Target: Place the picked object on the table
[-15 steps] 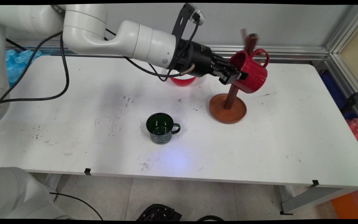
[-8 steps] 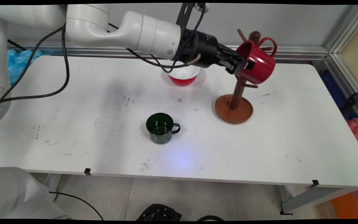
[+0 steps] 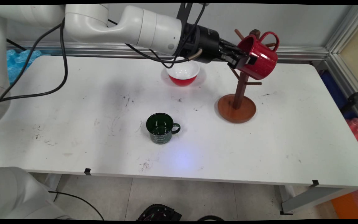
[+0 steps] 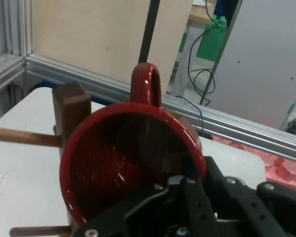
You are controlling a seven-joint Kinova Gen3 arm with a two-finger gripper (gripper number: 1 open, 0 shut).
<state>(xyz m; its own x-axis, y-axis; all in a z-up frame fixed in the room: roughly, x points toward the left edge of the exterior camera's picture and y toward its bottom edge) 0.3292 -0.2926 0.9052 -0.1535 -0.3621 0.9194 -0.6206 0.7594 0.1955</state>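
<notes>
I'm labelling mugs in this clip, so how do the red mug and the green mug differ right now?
The red mug is held in the air, gripped at its rim by the gripper beside the top of the wooden mug tree; the green mug stands alone on the table. The red mug is tilted, its mouth facing the gripper; the green mug is upright, mouth up. The red one looks larger. Both have one loop handle.

Red mug [image 4: 123, 163] clamped at its rim by the gripper [image 4: 187, 190].

Its mouth faces the camera, handle up; the wooden mug tree [image 4: 71, 111] stands just behind the mug, perhaps touching it.
</notes>
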